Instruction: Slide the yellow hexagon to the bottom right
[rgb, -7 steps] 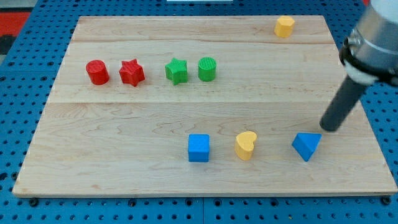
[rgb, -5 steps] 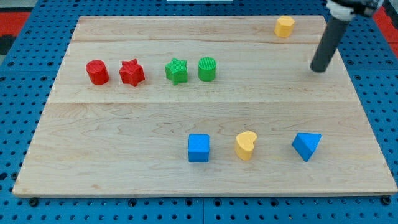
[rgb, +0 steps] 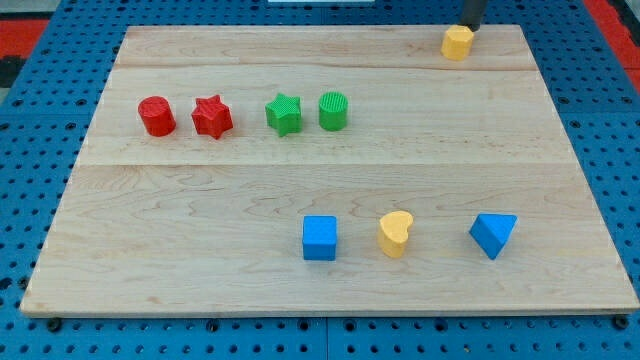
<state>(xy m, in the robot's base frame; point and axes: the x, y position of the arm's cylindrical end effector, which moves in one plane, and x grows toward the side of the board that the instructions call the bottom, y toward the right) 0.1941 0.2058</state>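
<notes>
The yellow hexagon (rgb: 457, 43) sits near the board's top edge, toward the view's right. My tip (rgb: 470, 26) is just above and slightly right of it, at the view's top edge, touching or nearly touching its upper side. Only the rod's lowest part shows.
A red cylinder (rgb: 156, 116), red star (rgb: 212, 116), green star (rgb: 284, 113) and green cylinder (rgb: 334, 110) stand in a row at the upper left. A blue cube (rgb: 320, 238), yellow heart (rgb: 395, 233) and blue triangle (rgb: 493, 234) line the lower part. The wooden board (rgb: 330, 180) lies on blue pegboard.
My tip has travelled from beside the blue triangle at the lower right up to the top edge, behind the yellow hexagon. No block has moved.
</notes>
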